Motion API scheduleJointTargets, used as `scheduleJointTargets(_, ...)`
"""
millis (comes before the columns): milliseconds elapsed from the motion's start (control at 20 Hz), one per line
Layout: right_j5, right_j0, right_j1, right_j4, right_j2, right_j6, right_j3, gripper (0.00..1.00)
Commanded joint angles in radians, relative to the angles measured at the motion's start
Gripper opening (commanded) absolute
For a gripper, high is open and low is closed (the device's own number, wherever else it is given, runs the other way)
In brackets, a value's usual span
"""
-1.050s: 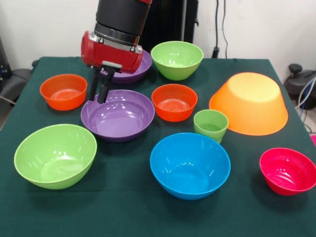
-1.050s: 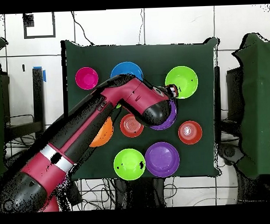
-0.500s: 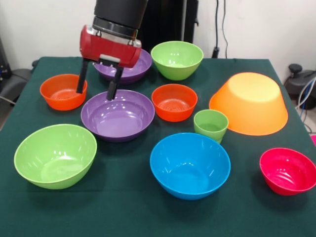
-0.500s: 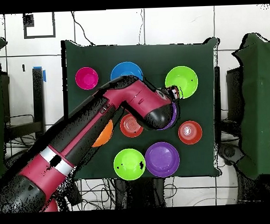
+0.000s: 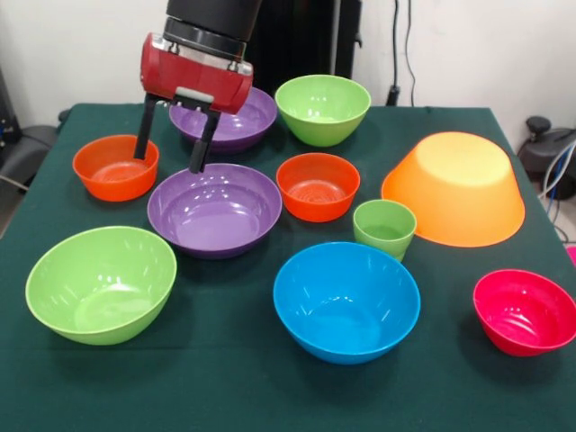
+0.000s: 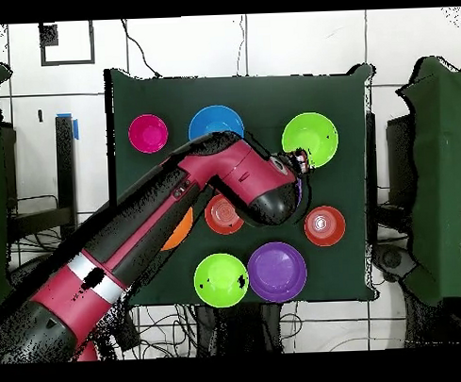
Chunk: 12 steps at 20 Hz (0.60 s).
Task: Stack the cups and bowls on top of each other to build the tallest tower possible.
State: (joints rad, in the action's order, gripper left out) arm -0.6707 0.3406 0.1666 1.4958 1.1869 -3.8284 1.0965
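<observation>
above the near purple bowl (image 5: 215, 209) rim, jaws spread, empty, right finger (image 5: 202, 144) well over it

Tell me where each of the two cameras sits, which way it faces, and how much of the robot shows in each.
Front view: sits raised across the table, facing the bowls; only the wrist and the open gripper show, above the near purple bowl.
Overhead view: sits above, looking straight down; the whole red and black arm crosses from the bottom left and hides that bowl.
Shared: the blue bowl, the pink-red bowl, and the green cloth.
</observation>
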Motion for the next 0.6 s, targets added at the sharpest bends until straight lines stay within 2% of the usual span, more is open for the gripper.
scheduleJointTargets(50,-0.093,0.006,-0.02,-0.034,-0.171,-0.105,0.041,1.0)
scheduleJointTargets(200,-0.111,0.032,-0.061,-0.03,-0.154,-0.102,0.075,1.0)
scheduleJointTargets(400,-0.183,0.059,-0.049,0.035,-0.114,-0.183,0.089,1.0)
scheduleJointTargets(500,-0.173,0.07,-0.059,0.015,-0.132,-0.191,0.116,1.0)
scheduleJointTargets(600,-0.147,0.064,-0.065,-0.025,-0.179,-0.145,0.111,1.0)
